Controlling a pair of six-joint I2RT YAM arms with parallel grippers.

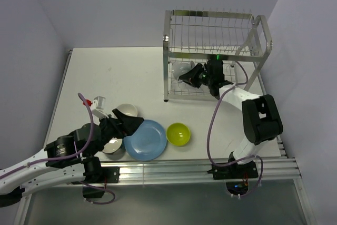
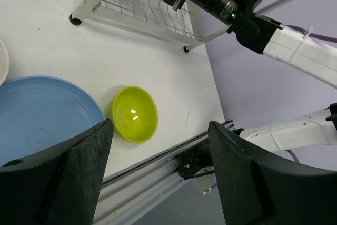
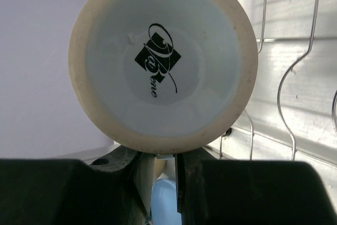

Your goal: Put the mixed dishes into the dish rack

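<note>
Four dishes sit on the matte white table toward 7 o'clock: glossy round blue plate, lime-green bowl at its 3 o'clock, cream bowl at 11, white bowl at 9, partly under the arm. Left gripper hangs over the plate, fingers spread wide, nothing held. Chrome wire dish rack stands at 1 o'clock; right gripper is inside the lower tier, pinched on the pale blue-grey mug, unglazed foot ring facing the cam.
</note>
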